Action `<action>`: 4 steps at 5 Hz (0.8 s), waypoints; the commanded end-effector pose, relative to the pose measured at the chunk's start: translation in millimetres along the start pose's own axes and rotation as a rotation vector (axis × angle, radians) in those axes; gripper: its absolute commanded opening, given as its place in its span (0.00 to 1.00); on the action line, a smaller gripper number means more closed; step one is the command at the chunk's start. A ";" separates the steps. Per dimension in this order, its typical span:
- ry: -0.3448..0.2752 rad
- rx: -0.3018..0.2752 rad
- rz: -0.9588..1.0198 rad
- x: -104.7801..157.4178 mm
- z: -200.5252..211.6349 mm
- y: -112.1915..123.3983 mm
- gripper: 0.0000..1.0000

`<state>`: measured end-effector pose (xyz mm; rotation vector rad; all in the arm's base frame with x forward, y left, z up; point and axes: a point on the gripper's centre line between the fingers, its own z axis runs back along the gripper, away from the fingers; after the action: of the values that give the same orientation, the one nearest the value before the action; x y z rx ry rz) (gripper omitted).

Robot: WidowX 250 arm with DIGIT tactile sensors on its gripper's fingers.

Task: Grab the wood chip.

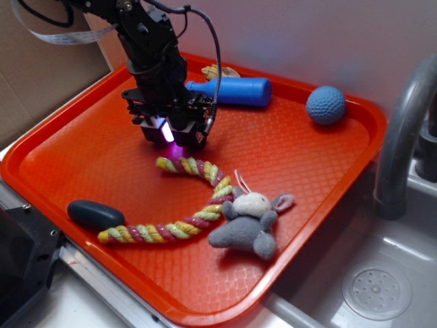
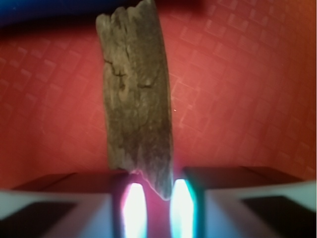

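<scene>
- Gripper (image 1: 171, 133) down low on orange tray (image 1: 61, 154), rear-left part, just in front of blue bottle (image 1: 232, 91).
- Wood chip (image 2: 137, 94) seen only in wrist view: brown, cracked grain, lying lengthwise on tray surface, near end sitting between the two lit pads (image 2: 133, 206).
- Jaws: straddling chip's near end, one on each side; narrow gap, edges look touching or nearly so. Cannot tell if actually clenched on it or just bracketing.
- Chip hidden by gripper body in exterior view, so lift status not checkable there; wrist view shows it against tray texture, reads as resting on tray, though blur makes this uncertain.
- Progress, my judgement: approach and alignment done, jaws placed around target. Left: confirm squeeze, then lift clear of tray.
- Other clutter well apart from gripper: rope toy (image 1: 184, 198) just ahead of it, grey plush mouse (image 1: 249, 222), dark oval stone-like object (image 1: 95, 214), blue ball (image 1: 326, 104), tan shell (image 1: 218, 70) behind bottle. Sink (image 1: 382, 273) at right.
</scene>
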<state>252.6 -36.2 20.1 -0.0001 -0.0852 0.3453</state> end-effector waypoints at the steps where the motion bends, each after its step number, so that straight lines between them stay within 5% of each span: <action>1: -0.004 -0.008 -0.016 1.3 4.8 0.5 0.00; 2: -0.015 -0.013 -0.050 1.9 17.5 4.2 0.00; 3: -0.048 -0.055 -0.102 -1.4 49.7 8.9 1.00; 4: -0.062 -0.063 -0.066 11.4 75.4 18.4 1.00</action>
<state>242.5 -20.1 79.4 -0.0420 -0.0983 0.2735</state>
